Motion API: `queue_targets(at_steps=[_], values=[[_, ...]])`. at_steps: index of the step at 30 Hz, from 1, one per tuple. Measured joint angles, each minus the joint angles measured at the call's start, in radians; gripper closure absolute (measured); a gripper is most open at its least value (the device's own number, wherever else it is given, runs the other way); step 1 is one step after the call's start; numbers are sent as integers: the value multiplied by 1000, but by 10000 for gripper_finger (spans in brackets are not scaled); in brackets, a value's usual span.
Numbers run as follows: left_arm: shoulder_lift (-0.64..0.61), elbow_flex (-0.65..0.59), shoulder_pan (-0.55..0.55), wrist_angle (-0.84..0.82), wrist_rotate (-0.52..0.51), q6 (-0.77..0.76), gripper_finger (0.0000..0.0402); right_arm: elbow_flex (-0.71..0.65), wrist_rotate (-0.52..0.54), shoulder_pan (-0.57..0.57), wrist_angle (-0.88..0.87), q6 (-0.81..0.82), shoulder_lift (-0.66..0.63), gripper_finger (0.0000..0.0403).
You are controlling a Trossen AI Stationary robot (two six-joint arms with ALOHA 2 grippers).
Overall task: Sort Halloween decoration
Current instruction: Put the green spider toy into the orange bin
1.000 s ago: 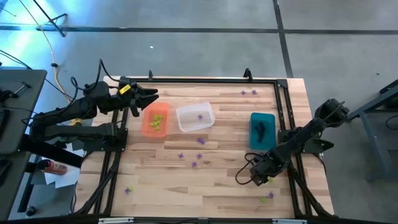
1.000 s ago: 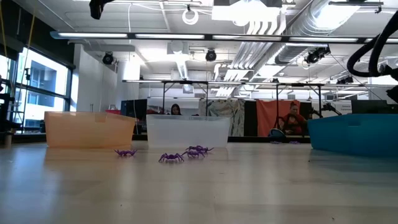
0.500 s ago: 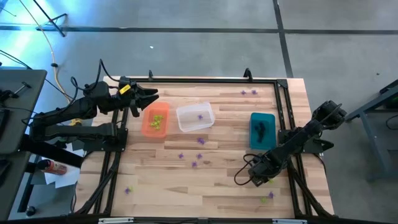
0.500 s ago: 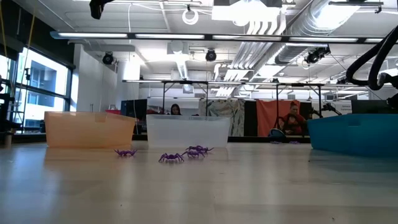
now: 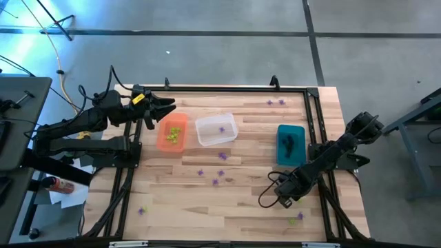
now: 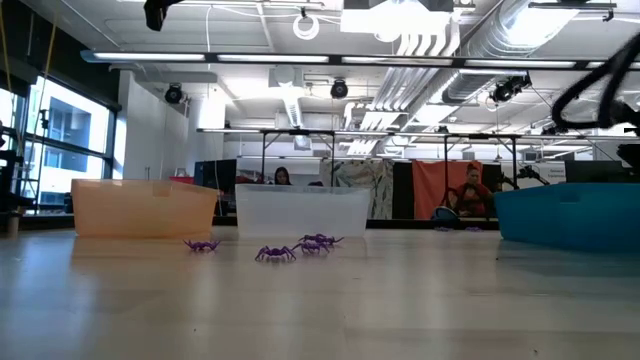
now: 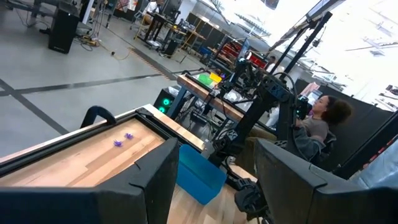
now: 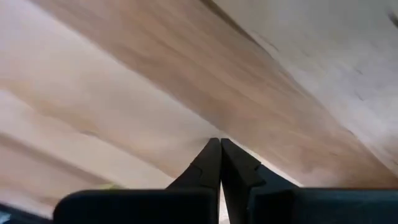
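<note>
Right gripper (image 5: 288,197) is down at the table (image 5: 234,220) surface, fingers pressed together tip to tip in the right wrist view (image 8: 219,152); nothing visible between them, only bare wood under the tips. A blurred yellow-green smear shows just beside the gripper body in that view, can't tell what it is. The teal bin (image 5: 290,143) with black trinkets (image 5: 289,142) inside sits just beyond this gripper, toward the far edge. A yellow-green trinket (image 5: 295,220) lies near it on the near side, close to the table edge.

Left gripper (image 5: 165,107) hangs above the far end of the orange bin (image 5: 171,133), fingers (image 7: 152,177) about half open, holding nothing. Yellow-green trinkets (image 5: 173,133) lie in the orange bin right under it. The clear bin (image 5: 216,129), with one purple trinket (image 5: 222,129) in it, is beside that gripper toward the right arm.

Loose purple trinkets (image 5: 215,172) lie scattered on the table between the two grippers, just in front of the clear bin; the low view shows them as a small cluster (image 6: 296,247). Two more purple ones (image 5: 275,102) sit at the far edge, well apart from both grippers, also seen in the left wrist view (image 7: 122,139). One more purple piece (image 5: 142,210) lies near the front edge on the left arm's side.

A seated person (image 7: 317,124) shows beyond the table.
</note>
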Motion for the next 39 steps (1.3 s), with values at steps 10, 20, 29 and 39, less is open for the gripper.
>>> queue_targets(at_steps=[10,20,29,39], values=[[0,0,0,0,1,26,206,163,120,-22,-21,-231,-74,402],[10,0,0,0,3,25,206,431,403,-140,85,-905,-166,403],[67,0,0,2,31,57,206,473,436,-367,550,-1388,-167,403],[185,0,-56,47,198,460,206,474,401,-588,742,-1397,-166,403]])
